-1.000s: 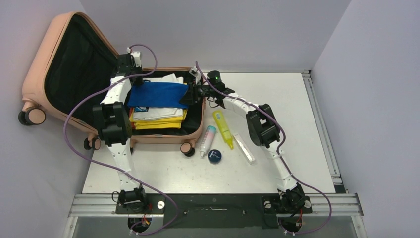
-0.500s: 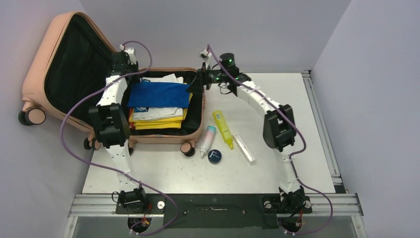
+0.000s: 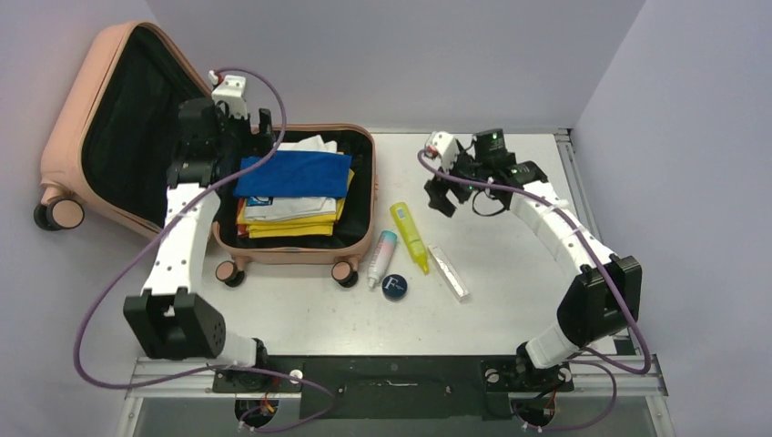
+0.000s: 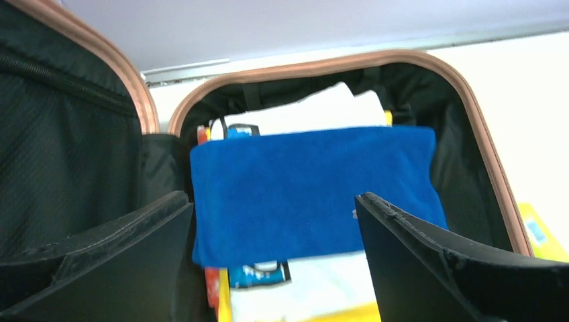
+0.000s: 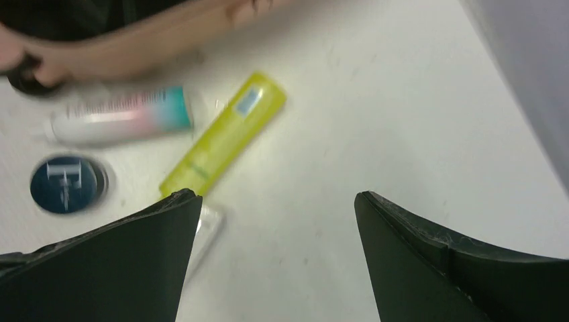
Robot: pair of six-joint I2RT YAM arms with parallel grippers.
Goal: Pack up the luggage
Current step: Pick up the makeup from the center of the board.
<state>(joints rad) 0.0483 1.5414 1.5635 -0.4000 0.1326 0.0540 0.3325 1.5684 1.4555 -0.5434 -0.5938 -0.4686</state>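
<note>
Nearest, on the white table [image 3: 300, 314]: a round dark blue tin [image 3: 394, 287], a clear stick [image 3: 449, 272], a pink and teal tube [image 3: 383, 258] and a yellow bottle [image 3: 410, 237], lying just beside the luggage [image 3: 291, 254]. Further back on the left, the pink luggage, open, lid up near the wall, a blue cloth [image 3: 294, 174] on top of folded clothes inside. Pale walls [image 3: 410, 55] all around. Above the table near the bottle, right gripper [image 5: 276, 195] spread wide, holding nothing. Over the blue cloth, left gripper [image 4: 272, 199] spread wide, empty.

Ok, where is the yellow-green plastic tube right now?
In the top view, the yellow-green plastic tube lies just right of the salmon-pink hard-shell suitcase, between the white-and-teal tube and the slim clear stick.
</note>
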